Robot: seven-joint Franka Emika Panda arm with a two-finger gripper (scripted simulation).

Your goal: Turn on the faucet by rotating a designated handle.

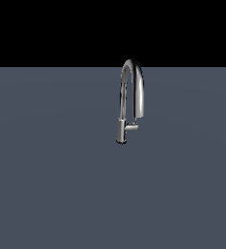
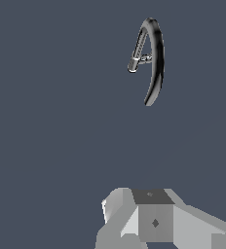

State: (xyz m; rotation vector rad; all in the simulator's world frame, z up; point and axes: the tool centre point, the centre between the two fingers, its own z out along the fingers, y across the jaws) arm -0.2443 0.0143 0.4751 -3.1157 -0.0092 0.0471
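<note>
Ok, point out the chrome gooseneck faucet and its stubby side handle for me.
Chrome gooseneck faucet [image 1: 140, 82], exterior view: on the arched spout.
Stubby chrome handle [image 1: 132, 127], exterior view: mid-lever, sticking out toward that view's right.

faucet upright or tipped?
Upright. In the exterior view the faucet stands on its base, spout arching overhead, handle sticking out sideways.

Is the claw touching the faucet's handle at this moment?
Apart. In the wrist view the claw sits low in frame, with open grey floor between it and the handle on the faucet. The exterior view shows no arm near the faucet.
</note>
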